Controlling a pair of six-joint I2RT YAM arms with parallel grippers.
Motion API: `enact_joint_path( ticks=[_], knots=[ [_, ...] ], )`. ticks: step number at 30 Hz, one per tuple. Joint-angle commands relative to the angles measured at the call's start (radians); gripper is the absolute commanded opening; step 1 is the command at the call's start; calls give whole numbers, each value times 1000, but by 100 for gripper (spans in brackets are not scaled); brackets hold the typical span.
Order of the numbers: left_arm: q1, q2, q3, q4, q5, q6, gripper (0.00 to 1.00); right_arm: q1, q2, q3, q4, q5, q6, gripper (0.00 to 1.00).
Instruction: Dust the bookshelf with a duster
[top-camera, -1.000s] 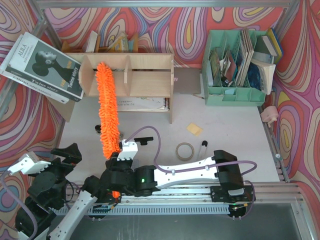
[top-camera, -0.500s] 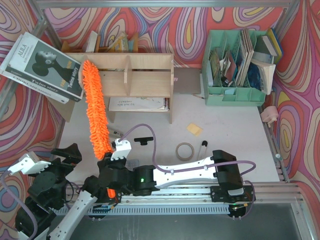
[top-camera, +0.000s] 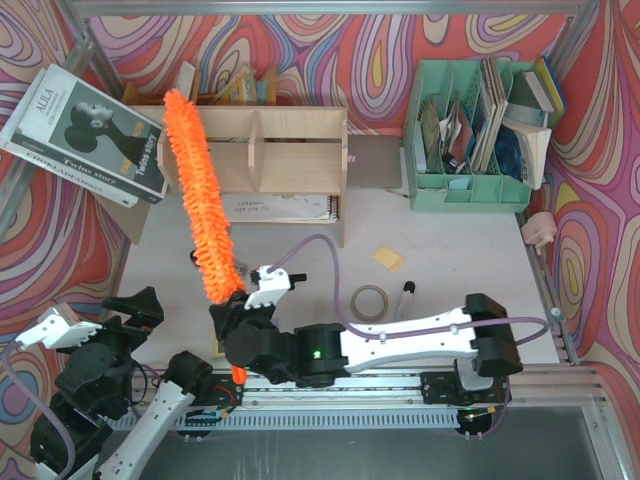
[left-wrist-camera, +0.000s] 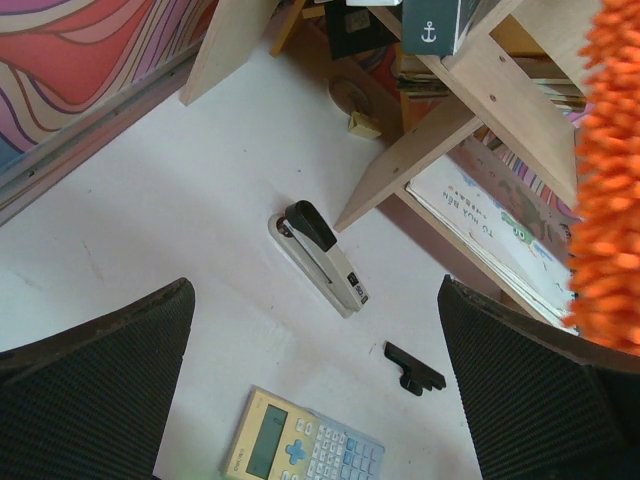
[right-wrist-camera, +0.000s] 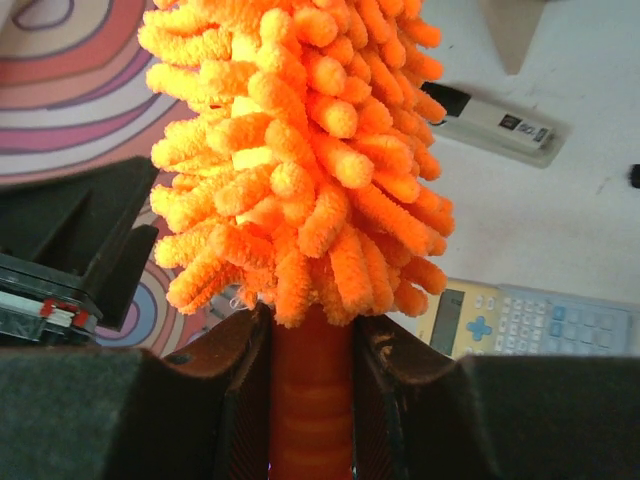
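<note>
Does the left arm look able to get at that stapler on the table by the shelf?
Probably yes: the stapler lies on bare table just ahead of its open fingers, and the duster hangs off to one side.

1. the right arm (top-camera: 400, 340) lies low and stretched out, reaching from its base at the lower right leftward along the near edge to left of centre.
2. its wrist turns away from the base and points toward the far side, leaning slightly left.
3. the right gripper (right-wrist-camera: 310, 400) is clamped on the thin handle of the duster (right-wrist-camera: 300, 150), with one finger pressed to each side.
4. the left arm (top-camera: 90, 370) sits folded at the lower left corner, its links bunched close to its base.
5. the left gripper (left-wrist-camera: 315, 290) is spread wide and holds nothing; its two dark fingers (left-wrist-camera: 100, 380) sit at either side of the wrist view, pointing nearly level above the table.
</note>
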Motion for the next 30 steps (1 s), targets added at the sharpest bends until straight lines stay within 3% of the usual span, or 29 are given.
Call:
enact_joint_path(
  ticks=[1, 12, 19, 30],
  knots=[
    [-9, 1, -4, -8, -19, 0, 98, 2, -156, -77, -53, 124, 62, 0],
    [-9, 1, -1, -20, -37, -14, 98, 13, -395, -319, -319, 179, 307, 0],
    [-9, 13, 0, -24, -45, -18, 98, 15, -374, -391, -277, 81, 353, 0],
    [-10, 18, 0, -25, -46, -17, 98, 14, -256, -335, -169, -38, 243, 0]
  ],
)
